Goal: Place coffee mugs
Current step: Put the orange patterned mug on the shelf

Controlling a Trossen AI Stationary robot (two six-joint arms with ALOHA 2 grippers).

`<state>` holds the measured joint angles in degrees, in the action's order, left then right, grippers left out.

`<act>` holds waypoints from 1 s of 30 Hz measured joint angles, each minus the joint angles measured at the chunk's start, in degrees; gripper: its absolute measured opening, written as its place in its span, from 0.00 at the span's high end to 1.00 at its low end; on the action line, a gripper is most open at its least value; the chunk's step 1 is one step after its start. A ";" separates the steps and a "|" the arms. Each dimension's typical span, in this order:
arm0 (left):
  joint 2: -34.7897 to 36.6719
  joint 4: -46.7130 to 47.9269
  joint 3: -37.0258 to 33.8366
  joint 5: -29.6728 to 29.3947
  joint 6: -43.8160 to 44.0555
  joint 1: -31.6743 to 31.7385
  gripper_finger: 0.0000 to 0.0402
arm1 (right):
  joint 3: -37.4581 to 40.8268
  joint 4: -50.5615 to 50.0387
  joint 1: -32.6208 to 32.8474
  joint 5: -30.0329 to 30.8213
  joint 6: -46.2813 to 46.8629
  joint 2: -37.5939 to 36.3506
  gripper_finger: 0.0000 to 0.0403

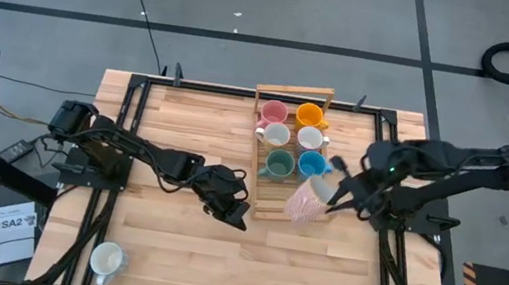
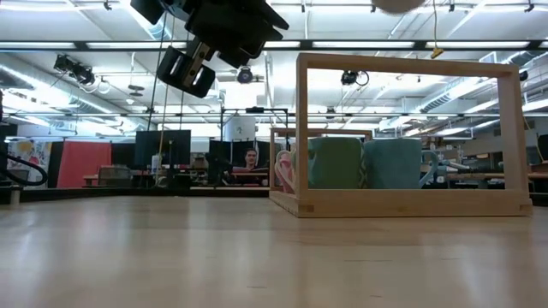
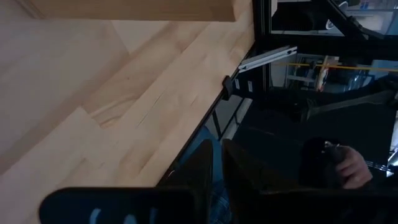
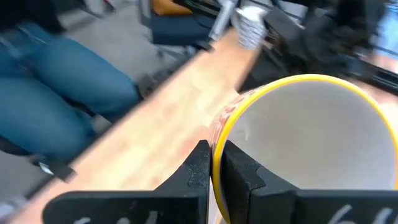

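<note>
From above we see the right gripper w/ fingers pinching the rim of a pink-patterned mug, tilted over the wooden rack front edge, six mugs in the rack and one white mug at the counter near-left corner; left gripper sits just left of the rack, fingers pressed together, empty. Low view: green mug and blue mug inside the rack frame. Right wrist: fingers clamp the yellow-rimmed mug wall.
</note>
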<state>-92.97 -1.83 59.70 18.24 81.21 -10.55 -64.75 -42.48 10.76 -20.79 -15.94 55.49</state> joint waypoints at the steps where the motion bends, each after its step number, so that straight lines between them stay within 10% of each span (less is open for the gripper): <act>1: 0.00 0.00 0.00 0.00 0.00 0.00 0.90 | 0.00 -1.57 -0.50 1.59 -1.11 -0.97 0.93; 14: -0.02 -0.04 -0.02 0.00 0.03 0.02 0.90 | 0.28 -20.16 -7.36 15.58 -16.10 -4.06 0.93; 30: -0.04 -0.06 -0.02 0.00 0.35 0.02 0.90 | 6.59 -20.36 -9.87 9.99 -18.85 2.59 0.93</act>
<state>-93.01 -1.89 59.68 18.24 81.56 -10.52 -58.17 -62.83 0.89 -10.80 -34.78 58.08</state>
